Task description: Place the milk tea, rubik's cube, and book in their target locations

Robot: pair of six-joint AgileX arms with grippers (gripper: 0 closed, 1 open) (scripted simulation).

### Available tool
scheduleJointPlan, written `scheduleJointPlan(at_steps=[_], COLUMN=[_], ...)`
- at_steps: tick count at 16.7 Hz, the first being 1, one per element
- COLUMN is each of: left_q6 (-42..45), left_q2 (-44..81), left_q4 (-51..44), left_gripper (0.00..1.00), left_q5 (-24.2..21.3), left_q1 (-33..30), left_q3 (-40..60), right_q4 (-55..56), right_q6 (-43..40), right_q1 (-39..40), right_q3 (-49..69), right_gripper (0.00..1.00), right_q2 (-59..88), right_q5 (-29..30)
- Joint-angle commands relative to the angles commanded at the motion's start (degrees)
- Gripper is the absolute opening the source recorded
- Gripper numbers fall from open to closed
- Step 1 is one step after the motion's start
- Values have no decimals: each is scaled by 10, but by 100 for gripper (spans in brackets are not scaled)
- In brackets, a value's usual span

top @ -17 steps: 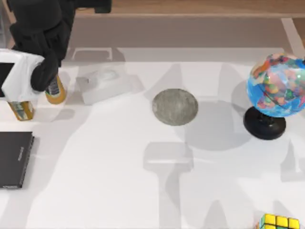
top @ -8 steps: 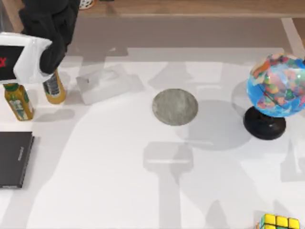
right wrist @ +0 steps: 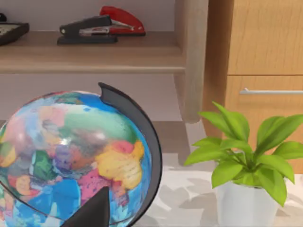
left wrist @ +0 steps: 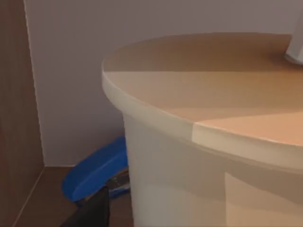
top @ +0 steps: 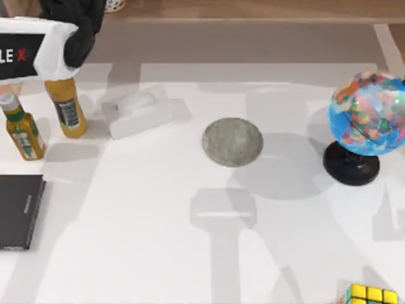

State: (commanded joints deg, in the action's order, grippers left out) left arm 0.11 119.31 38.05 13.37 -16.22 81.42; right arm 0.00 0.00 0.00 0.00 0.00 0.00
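The rubik's cube [top: 372,295] lies at the table's near right edge, yellow face up and partly cut off. A round grey coaster [top: 232,142] rests at the table's middle. At the left edge lies a flat black slab [top: 19,211]. My left arm [top: 63,28] hangs over the far left corner, above two yellow bottles. A dark part of my left gripper [left wrist: 92,215] shows in the left wrist view before a beige round-topped tub [left wrist: 213,142]. In the right wrist view a dark part of my right gripper [right wrist: 94,210] sits close to the globe [right wrist: 71,156]. The milk tea is the beige tub, and the book is the black slab.
Two yellow bottles [top: 66,107] [top: 22,130] stand at the far left. A pale translucent box [top: 139,113] lies beside them. The globe [top: 367,114] stands on its black base at the right. A potted plant [right wrist: 241,161] and a shelf with a red stapler [right wrist: 102,26] lie beyond the table.
My left arm has drawn back toward the far edge of the table, uncovering both yellow bottles. Nothing on the table has moved.
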Motion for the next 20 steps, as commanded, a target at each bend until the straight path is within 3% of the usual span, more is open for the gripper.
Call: scheduleJointPlan(at_steps=[3,16,20], left_q6=[0,0,0], left_q2=[0,0,0], left_q4=[0,0,0], left_gripper=[100,2,0], left_q5=[0,0,0], left_q1=[0,0,0], left_q3=[0,0,0], right_q4=[0,0,0], right_q6=[0,0,0], right_q1=[0,0,0], right_q3=[0,0,0], right_gripper=[100,100,100], right_q2=[0,0,0], right_q5=[0,0,0])
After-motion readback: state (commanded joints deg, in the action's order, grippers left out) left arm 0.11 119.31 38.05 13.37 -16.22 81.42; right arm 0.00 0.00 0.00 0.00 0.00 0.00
